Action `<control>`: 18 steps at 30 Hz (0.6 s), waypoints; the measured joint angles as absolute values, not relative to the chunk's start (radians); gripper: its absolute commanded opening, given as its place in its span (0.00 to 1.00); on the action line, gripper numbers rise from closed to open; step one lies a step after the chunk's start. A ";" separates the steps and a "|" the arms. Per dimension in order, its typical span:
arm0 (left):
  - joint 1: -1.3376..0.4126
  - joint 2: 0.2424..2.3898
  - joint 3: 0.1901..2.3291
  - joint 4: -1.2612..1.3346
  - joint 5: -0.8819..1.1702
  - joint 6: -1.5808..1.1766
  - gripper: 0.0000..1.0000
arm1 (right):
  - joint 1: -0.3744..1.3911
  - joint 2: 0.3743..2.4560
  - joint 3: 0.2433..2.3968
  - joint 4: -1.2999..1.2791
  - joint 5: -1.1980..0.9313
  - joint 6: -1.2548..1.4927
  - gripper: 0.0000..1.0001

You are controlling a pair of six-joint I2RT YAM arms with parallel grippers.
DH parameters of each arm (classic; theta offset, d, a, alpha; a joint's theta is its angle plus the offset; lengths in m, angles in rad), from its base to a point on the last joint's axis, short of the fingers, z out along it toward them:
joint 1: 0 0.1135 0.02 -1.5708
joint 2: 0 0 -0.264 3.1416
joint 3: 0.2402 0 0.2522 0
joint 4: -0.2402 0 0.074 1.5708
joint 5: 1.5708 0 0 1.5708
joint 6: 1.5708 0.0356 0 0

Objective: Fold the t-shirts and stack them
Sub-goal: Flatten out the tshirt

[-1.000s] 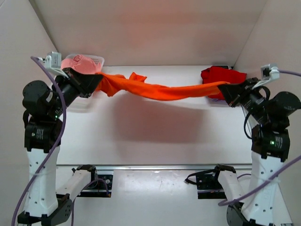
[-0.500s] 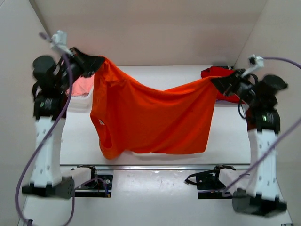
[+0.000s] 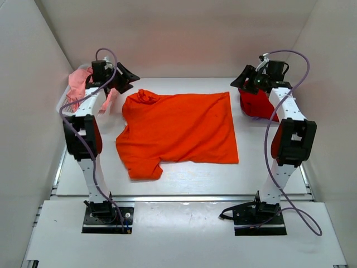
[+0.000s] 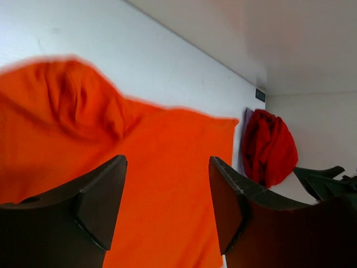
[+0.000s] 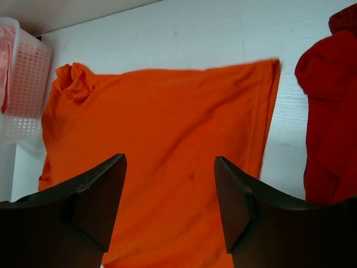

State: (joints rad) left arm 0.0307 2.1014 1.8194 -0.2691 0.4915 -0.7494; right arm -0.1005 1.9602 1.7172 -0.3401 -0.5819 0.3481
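Observation:
The bright orange t-shirt (image 3: 178,131) lies spread flat on the middle of the white table, collar end toward the left and one sleeve bunched at the near left. My left gripper (image 3: 129,78) hovers open above its far left corner, with nothing between the fingers (image 4: 167,161). Over the far right corner my right gripper (image 3: 240,81) is open too, also holding nothing (image 5: 170,161). The darker red t-shirt (image 3: 256,103) sits crumpled at the far right, beside the orange one (image 5: 167,111). The pale pink t-shirt (image 3: 78,84) hangs over the basket at the far left.
A white plastic mesh basket (image 3: 64,105) stands against the left wall at the far left (image 5: 25,84). White walls close in the table on the left, back and right. Both arms stretch out toward the far end of the table.
Both grippers opened and let go of the orange t-shirt, which dropped from hanging between them to lying flat. Both arms reached farther back.

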 measured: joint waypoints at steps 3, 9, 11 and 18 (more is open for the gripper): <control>0.044 1.935 1.588 -0.194 0.513 -0.763 0.72 | -0.085 1.843 1.596 -0.314 -0.551 0.339 0.64; -0.049 1.466 1.131 -0.188 0.530 -0.710 0.70 | -0.029 1.544 1.321 -0.331 -0.504 0.308 0.63; -0.109 1.330 1.001 -0.230 0.517 -0.664 0.69 | -0.010 1.473 1.244 -0.343 -0.492 0.294 0.64; -0.152 1.085 0.669 -0.506 0.398 -0.535 0.70 | -0.002 1.357 1.026 -0.441 -0.413 0.261 0.64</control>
State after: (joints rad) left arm -0.1524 1.0855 0.6689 -0.5064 0.3977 -0.5346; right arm -0.0021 1.3571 1.0256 -0.4408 -0.4133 0.2611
